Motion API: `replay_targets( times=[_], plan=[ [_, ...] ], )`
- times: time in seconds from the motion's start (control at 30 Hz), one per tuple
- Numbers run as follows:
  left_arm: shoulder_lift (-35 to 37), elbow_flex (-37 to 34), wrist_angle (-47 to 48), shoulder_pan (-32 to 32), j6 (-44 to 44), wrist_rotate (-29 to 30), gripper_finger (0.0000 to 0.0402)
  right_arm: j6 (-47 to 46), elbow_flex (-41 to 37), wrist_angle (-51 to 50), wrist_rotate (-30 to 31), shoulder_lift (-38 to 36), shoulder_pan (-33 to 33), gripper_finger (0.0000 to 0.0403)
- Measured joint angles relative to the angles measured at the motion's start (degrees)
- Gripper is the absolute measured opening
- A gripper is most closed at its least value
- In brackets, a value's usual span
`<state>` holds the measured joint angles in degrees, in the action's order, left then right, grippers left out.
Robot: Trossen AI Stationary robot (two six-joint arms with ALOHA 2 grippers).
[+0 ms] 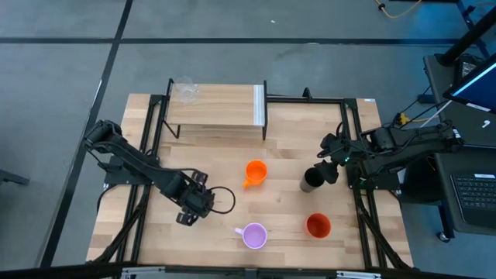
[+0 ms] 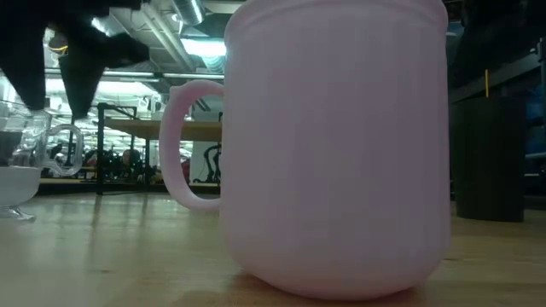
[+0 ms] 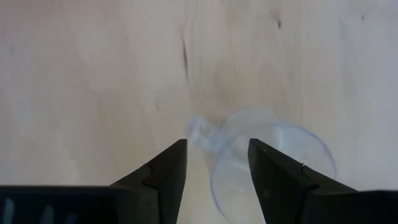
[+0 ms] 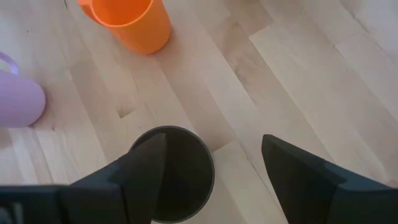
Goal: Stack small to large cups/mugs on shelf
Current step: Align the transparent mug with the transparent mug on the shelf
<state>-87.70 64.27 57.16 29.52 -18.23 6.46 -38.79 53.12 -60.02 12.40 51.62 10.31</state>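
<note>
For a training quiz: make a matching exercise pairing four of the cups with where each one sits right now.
Things:
1. orange mug
2. black tumbler
3. clear glass
4. lilac mug

Places:
A. on the shelf, at its back left corner
B. near the front edge of the table
C. middle of the table, in front of the shelf
D. right under the right gripper

Pairs: 1-C, 2-D, 3-A, 4-B

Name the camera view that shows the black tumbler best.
The high view: the black tumbler shows whole, standing upright. The right wrist view catches only its rim; the low view shows a dark shape at the right; the left wrist view misses it.
</note>
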Motion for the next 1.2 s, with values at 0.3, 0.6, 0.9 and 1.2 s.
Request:
replay_targets(
  times=[0.3,0.6,0.9,1.2],
  plan=[
    [0.0,4.5,11.1,0.3,-34.2,-4.5,0.0165,0.0,0.0,0.0,0.0,0.0,0.0,0.0266],
    [0.0,1.1,11.2,5.4,-56.8,-7.5,0.0165,0.2,0.0,0.1,0.0,0.0,0.0,0.0266],
    [0.0,-1.6,6.7,6.2,-61.3,-6.4,0.0165,0.2,0.0,0.7,0.0,0.0,0.0,0.0266],
    [0.0,-8.0,2.8,5.0,-61.3,-5.7,0.0165,0.2,0.0,0.7,0.0,0.0,0.0,0.0266]
  ],
)
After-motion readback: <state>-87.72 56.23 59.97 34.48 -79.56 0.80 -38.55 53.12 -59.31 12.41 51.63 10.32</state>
